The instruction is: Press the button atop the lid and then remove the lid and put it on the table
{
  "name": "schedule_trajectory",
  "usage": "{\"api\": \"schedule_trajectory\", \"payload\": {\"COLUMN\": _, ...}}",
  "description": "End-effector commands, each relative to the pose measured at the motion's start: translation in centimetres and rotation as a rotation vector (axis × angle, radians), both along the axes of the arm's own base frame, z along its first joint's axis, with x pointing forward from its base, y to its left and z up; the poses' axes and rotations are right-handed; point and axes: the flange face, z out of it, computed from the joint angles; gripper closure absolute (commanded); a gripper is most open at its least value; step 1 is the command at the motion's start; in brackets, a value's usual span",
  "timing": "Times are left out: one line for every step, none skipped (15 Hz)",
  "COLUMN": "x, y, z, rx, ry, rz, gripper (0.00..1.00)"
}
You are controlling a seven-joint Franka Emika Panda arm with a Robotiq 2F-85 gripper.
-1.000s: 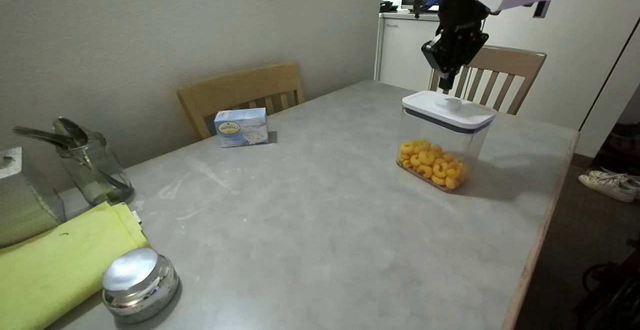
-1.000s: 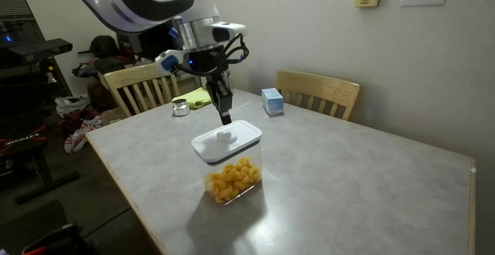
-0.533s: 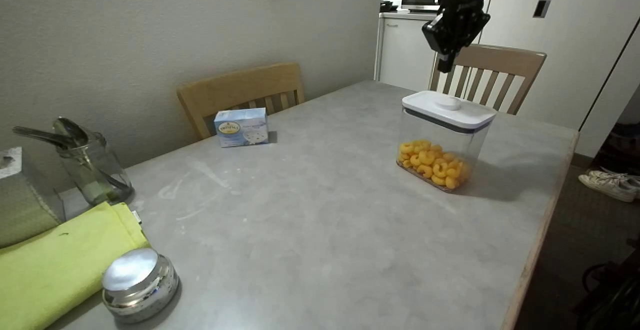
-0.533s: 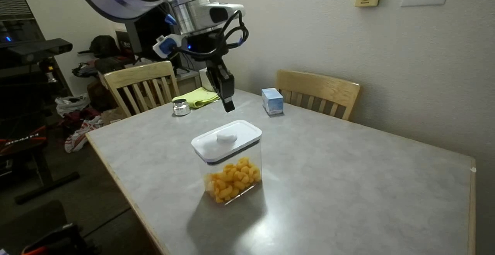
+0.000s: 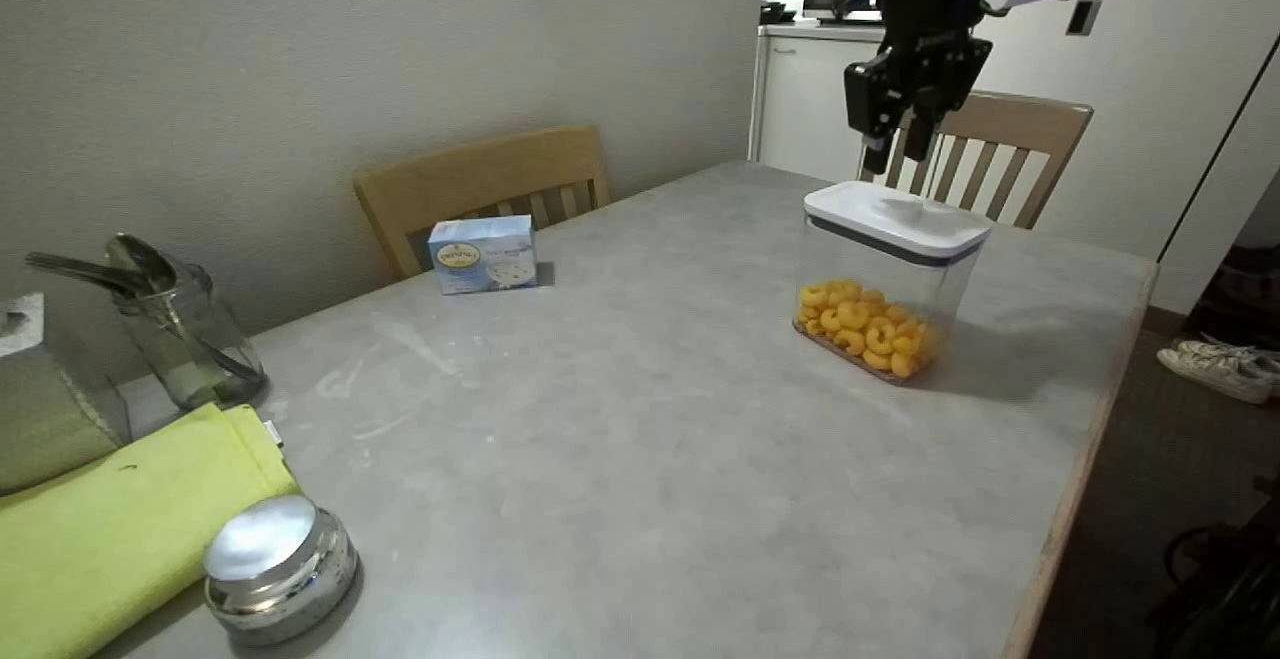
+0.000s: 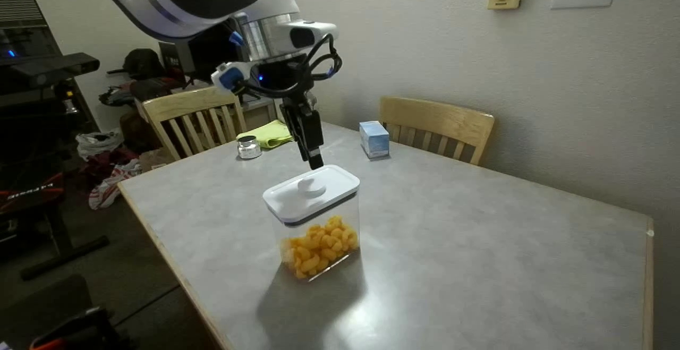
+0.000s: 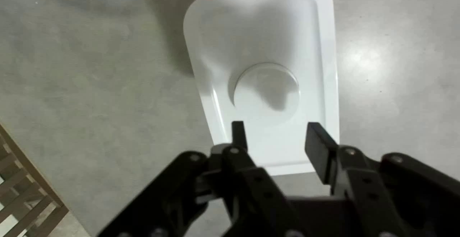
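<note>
White lid (image 7: pixel 258 50) banded dark grey; white button (image 7: pixel 266 93); mottled grey table (image 5: pixel 620 439); black gripper (image 7: pixel 276 123); yellow-orange pasta (image 6: pixel 321 246); blue-and-white box (image 5: pixel 486 255); lime-yellow cloth (image 5: pixel 150 519) and silver jar (image 5: pixel 280 574) at left.

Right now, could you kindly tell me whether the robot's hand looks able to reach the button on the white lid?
Very likely yes: the open hand hovers over the lid, and no object shows between it and the button.

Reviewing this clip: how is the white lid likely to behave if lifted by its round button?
Probably stiff: the lid looks flat, without sag. Perhaps slippery, since the button and surrounding surface look smooth in the wrist view. If sealed, it might bring the clear container up too, since the lid sits squarely on top.
</note>
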Motion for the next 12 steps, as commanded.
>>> {"api": "schedule_trajectory", "payload": {"x": -0.2, "y": -1.1, "z": -2.2, "rx": 0.036, "ry": 0.011, "rz": -0.004, "gripper": 0.2}}
{"api": "schedule_trajectory", "payload": {"x": -0.3, "y": -1.2, "z": -2.7, "rx": 0.047, "ry": 0.012, "rz": -0.003, "gripper": 0.13}}
{"api": "schedule_trajectory", "payload": {"x": -0.2, "y": -1.4, "z": -3.0, "rx": 0.06, "ry": 0.0, "rz": 0.017, "gripper": 0.07}}
{"api": "schedule_trajectory", "payload": {"x": -0.2, "y": -1.5, "z": -3.3, "rx": 0.069, "ry": -0.005, "rz": 0.027, "gripper": 0.01}}
{"api": "schedule_trajectory", "payload": {"x": -0.1, "y": -1.7, "z": -3.5, "rx": 0.077, "ry": -0.02, "rz": 0.058, "gripper": 0.0}}
{"api": "schedule_trajectory", "payload": {"x": -0.1, "y": -1.9, "z": -3.6, "rx": 0.082, "ry": -0.028, "rz": 0.084, "gripper": 0.0}}
{"api": "schedule_trajectory", "payload": {"x": 0.0, "y": -2.1, "z": -3.7, "rx": 0.088, "ry": -0.036, "rz": 0.114, "gripper": 0.0}}
{"api": "schedule_trajectory", "payload": {"x": 0.1, "y": -2.3, "z": -3.7, "rx": 0.091, "ry": -0.042, "rz": 0.15, "gripper": 0.0}}
{"api": "schedule_trajectory", "payload": {"x": 0.0, "y": -2.5, "z": -3.7, "rx": 0.094, "ry": -0.043, "rz": 0.179, "gripper": 0.0}}
{"api": "schedule_trajectory", "payload": {"x": 0.0, "y": -2.8, "z": -3.6, "rx": 0.1, "ry": -0.04, "rz": 0.208, "gripper": 0.0}}
{"api": "schedule_trajectory", "payload": {"x": 0.0, "y": -3.0, "z": -3.5, "rx": 0.104, "ry": -0.038, "rz": 0.236, "gripper": 0.0}}
{"api": "schedule_trajectory", "payload": {"x": -0.1, "y": -3.2, "z": -3.4, "rx": 0.105, "ry": -0.033, "rz": 0.261, "gripper": 0.0}}
